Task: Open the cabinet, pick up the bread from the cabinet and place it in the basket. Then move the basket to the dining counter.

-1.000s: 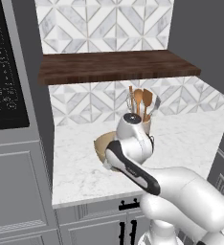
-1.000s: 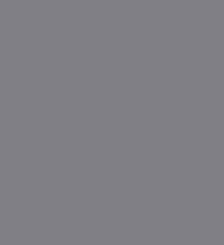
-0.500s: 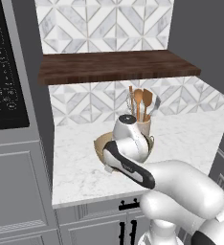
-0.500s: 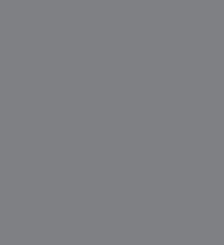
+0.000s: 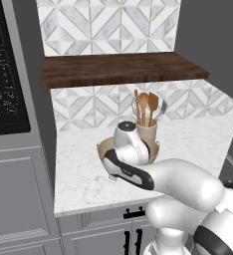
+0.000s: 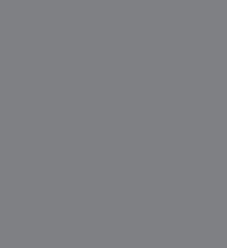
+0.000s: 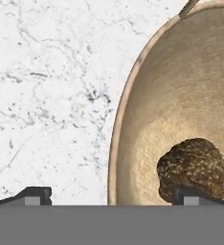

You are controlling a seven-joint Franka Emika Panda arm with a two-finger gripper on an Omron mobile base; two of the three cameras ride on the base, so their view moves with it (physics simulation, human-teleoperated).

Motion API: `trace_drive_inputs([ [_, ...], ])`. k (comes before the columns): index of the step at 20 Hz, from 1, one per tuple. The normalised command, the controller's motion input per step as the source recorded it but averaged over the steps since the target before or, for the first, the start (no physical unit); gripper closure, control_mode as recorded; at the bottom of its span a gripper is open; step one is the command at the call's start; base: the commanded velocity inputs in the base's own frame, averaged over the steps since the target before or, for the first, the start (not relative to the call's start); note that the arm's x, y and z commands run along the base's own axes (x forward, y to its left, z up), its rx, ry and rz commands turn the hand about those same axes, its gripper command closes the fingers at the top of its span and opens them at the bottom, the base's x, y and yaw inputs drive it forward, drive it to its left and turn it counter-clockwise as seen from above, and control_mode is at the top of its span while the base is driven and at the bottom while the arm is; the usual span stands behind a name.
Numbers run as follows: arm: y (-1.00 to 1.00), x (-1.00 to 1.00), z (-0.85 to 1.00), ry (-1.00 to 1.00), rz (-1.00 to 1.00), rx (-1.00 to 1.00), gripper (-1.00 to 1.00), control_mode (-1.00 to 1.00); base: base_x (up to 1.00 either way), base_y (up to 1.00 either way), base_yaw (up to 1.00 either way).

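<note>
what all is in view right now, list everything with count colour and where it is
basket: 1, tan, on the marble counter in front of the utensil holder, partly behind the arm in the left base view
bread: 1, dark brown-olive, inside the basket
shelf: 1, dark brown wood, on the wall above the counter
utensil holder: 1, beige, at the back of the counter, holding wooden spoons and a metal utensil
marble counter: 1, white with grey veins, under the shelf
backsplash: 1, white and grey patterned tiles, behind the counter
microwave: 1, black, at left
lower cabinet doors: grey with black handles, under the counter
gripper: 1, dark tips, astride the basket rim, one tip by the bread, open
</note>
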Motion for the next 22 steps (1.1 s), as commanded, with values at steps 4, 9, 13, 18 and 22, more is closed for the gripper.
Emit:
trace_drive_inputs([
  [4, 0.0, -0.04, -0.47, 0.02, 0.1, -0.06, 1.0, -1.0, 0.0, 0.0, 0.0],
  [9, -0.14, -0.17, -0.25, -0.03, 0.1, -0.04, 1.0, -1.0, 0.0, 0.0, 0.0],
  [13, -0.38, -0.22, -0.14, -0.07, 0.09, -0.05, 1.0, -1.0, 0.0, 0.0, 0.0],
  [18, -0.4, -0.33, 0.24, -0.1, 0.17, -0.01, 1.0, -1.0, 0.0, 0.0, 0.0],
  [22, 0.0, -0.16, 0.97, -0.13, 0.18, 0.0, 1.0, -1.0, 0.0, 0.0, 0.0],
])
